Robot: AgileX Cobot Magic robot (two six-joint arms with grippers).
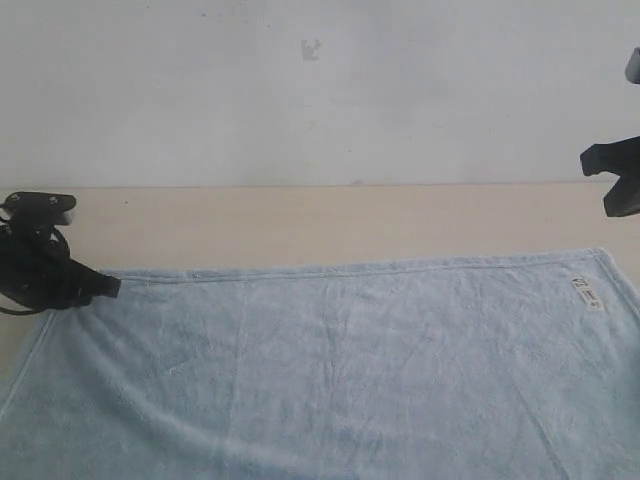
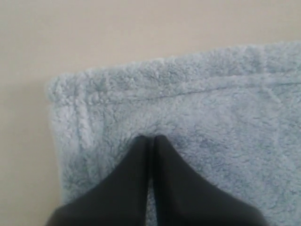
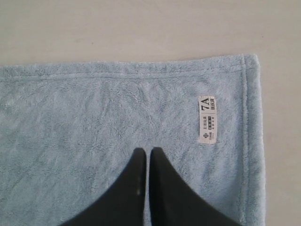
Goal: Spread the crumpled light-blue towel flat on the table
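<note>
The pale-blue towel [image 1: 340, 360] lies opened out flat on the beige table [image 1: 300, 225], its near part running out of the frame. A white tag [image 1: 588, 292] sits by its far right corner. My left gripper [image 1: 115, 286] is low at the far left corner. In the left wrist view that gripper [image 2: 151, 137] is shut, tips pinching a bit of the towel [image 2: 211, 108] between them. My right gripper [image 1: 612, 180] hangs raised above the right edge. In the right wrist view it [image 3: 146, 149] is shut and empty over the towel [image 3: 94, 117], beside the tag [image 3: 207, 118].
A strip of bare table [image 2: 94, 33] runs between the towel's far hem and the white wall [image 1: 320, 90]. Bare tabletop [image 3: 282, 141] also shows past the towel's right hem. No other objects are in view.
</note>
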